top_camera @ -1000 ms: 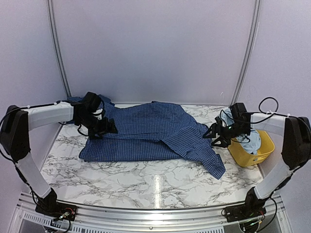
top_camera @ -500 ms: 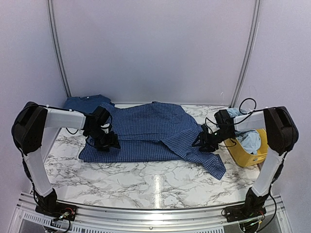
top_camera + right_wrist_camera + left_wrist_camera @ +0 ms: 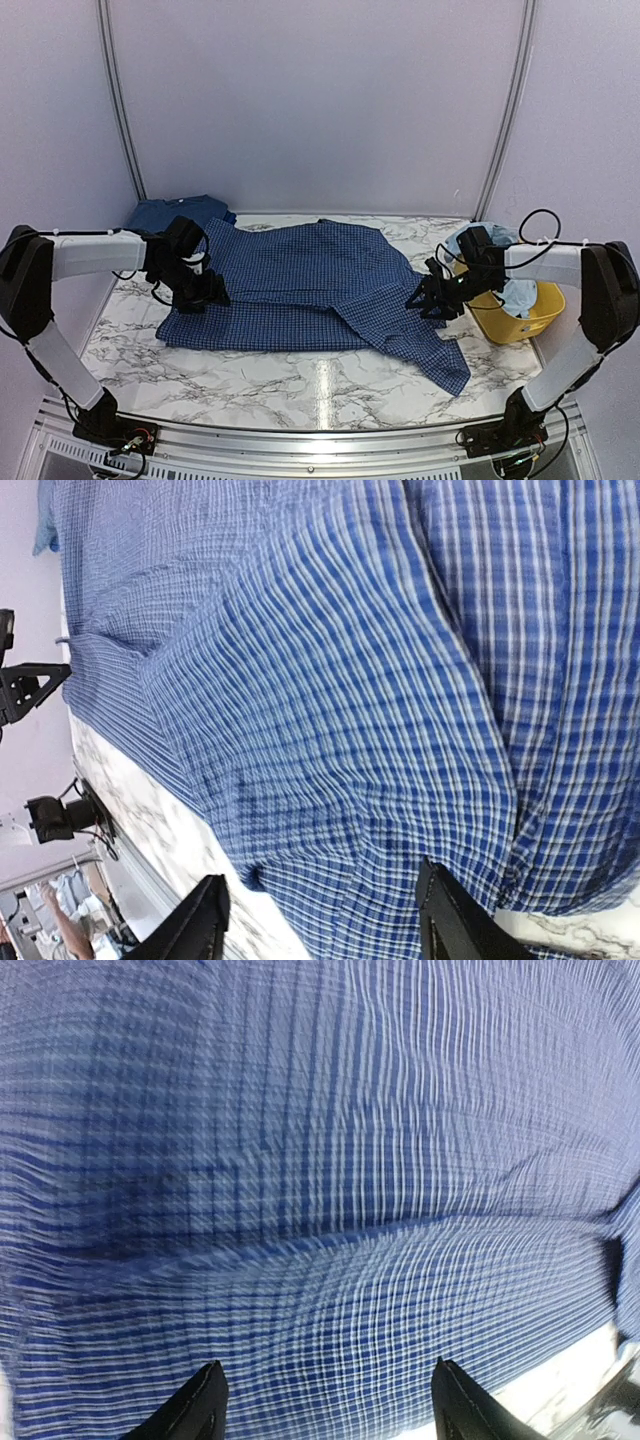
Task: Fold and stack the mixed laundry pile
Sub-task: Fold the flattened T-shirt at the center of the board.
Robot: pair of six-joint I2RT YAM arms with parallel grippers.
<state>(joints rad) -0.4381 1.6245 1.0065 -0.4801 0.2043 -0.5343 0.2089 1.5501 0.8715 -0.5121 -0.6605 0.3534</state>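
Flanking checked shirt (image 3: 300, 285), yellow tub (image 3: 530, 322) right, dark-blue piece (image 3: 175, 212) left

The button-up shirt (image 3: 300, 285) lies spread across the middle of the surface (image 3: 300, 385), with one sleeve trailing off its near right corner. Behind the shirt's far left corner lies another garment (image 3: 175, 212), at the back of the surface. To the right of the shirt stands a tub (image 3: 535, 325) with a piece of laundry (image 3: 520, 293) in it. The left hand (image 3: 205, 292) is over the shirt's left edge. The right hand (image 3: 425, 300) is over its right edge, just beside the tub.
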